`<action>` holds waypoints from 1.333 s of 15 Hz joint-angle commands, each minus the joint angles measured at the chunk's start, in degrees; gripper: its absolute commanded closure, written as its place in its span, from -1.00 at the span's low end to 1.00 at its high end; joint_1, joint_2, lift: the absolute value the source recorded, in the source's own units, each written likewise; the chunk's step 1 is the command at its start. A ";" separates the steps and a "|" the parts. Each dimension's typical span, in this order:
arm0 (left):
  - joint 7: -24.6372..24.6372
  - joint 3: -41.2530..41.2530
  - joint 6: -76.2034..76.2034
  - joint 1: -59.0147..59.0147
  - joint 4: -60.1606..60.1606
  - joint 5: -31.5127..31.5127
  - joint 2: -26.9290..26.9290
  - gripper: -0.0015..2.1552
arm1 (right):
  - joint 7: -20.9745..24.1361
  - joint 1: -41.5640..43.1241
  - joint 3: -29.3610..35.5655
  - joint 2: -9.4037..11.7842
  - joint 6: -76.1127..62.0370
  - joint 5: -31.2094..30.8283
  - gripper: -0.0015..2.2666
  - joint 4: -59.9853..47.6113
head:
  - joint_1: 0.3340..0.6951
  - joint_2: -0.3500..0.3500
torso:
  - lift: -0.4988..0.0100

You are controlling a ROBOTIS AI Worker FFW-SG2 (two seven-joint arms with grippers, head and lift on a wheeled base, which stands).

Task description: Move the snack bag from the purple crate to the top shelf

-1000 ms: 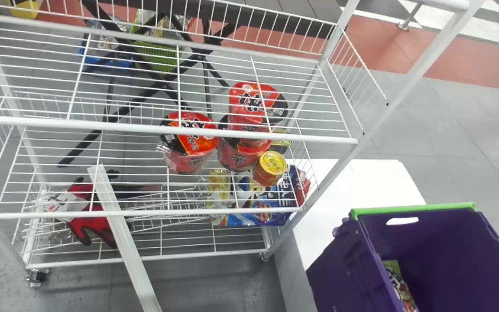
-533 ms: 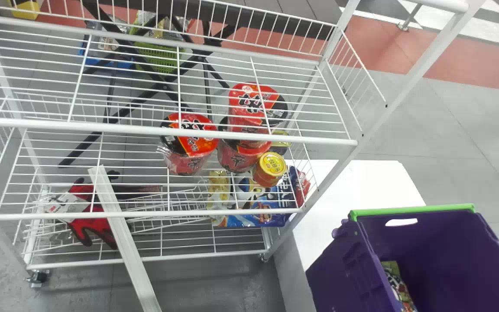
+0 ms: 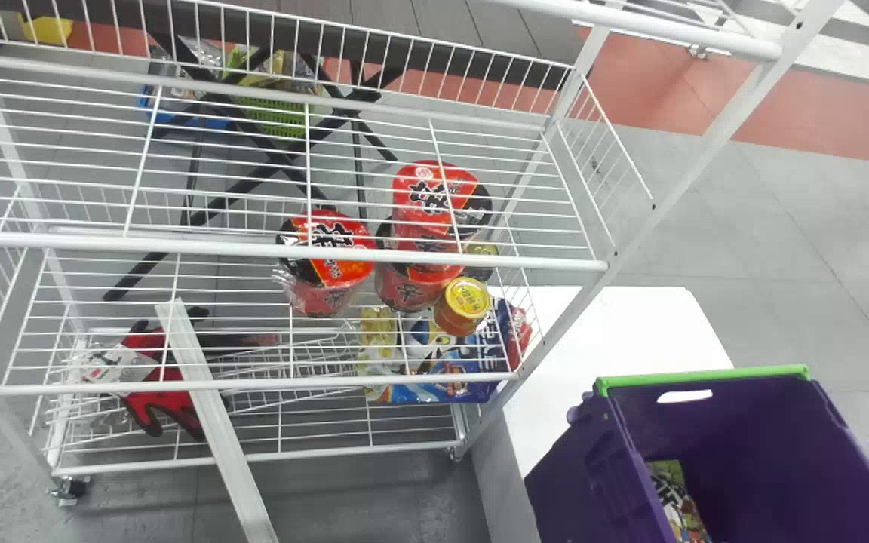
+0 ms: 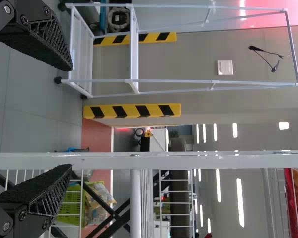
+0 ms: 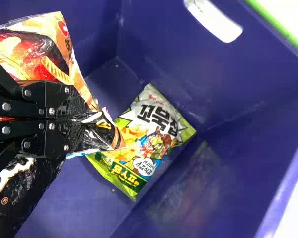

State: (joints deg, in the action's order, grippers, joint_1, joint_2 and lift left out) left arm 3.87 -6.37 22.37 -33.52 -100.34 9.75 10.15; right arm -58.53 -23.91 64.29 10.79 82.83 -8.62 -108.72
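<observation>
In the right wrist view my right gripper [image 5: 78,121] is shut on a snack bag [image 5: 59,44] with orange, red and black print, its pinched edge sticking out past the fingertips, over the purple crate [image 5: 223,144]. A green and white snack bag [image 5: 154,134] lies on the crate's floor beyond it. In the head view the purple crate [image 3: 751,422] stands at the lower right, with part of the green bag [image 3: 676,498] inside. A rail of a higher shelf [image 3: 676,32] crosses the upper right corner. My left gripper [image 4: 72,119] stands open and holds nothing, near a white rack rail [image 4: 188,160].
The white wire rack holds red noodle cups [image 3: 329,260], a yellow-lidded can [image 3: 467,298], a blue bag [image 3: 442,369] and a red glove [image 3: 159,377]. A white board [image 3: 212,422] leans at the front. The crate is beside a white table [image 3: 623,324].
In the head view the rack and its goods have shifted downward, the crate down and slightly left. More of the higher shelf's rail has come in at the upper right.
</observation>
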 commanded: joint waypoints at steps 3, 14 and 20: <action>0.00 -0.13 -0.01 -0.06 0.14 0.00 -0.04 -0.88 | 0.78 0.44 0.48 -1.04 -1.13 0.09 0.71 -1.67 | 1.00 -1.00 | -0.59; -0.35 -0.05 -0.36 -0.06 0.05 0.00 -0.04 -0.88 | 1.22 0.44 1.19 -2.71 -3.76 0.80 0.66 -3.34 | 1.00 -1.00 | -0.42; -0.35 0.22 -0.71 0.03 -0.12 -0.26 -0.04 -0.88 | 2.89 0.44 1.45 -3.41 -4.47 1.24 0.65 -4.74 | 1.00 -1.00 | -0.33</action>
State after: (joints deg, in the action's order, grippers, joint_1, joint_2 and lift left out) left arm 3.51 -6.26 21.88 -33.59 -100.44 9.53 10.11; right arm -55.71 -23.47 65.72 7.63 78.51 -7.51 -113.03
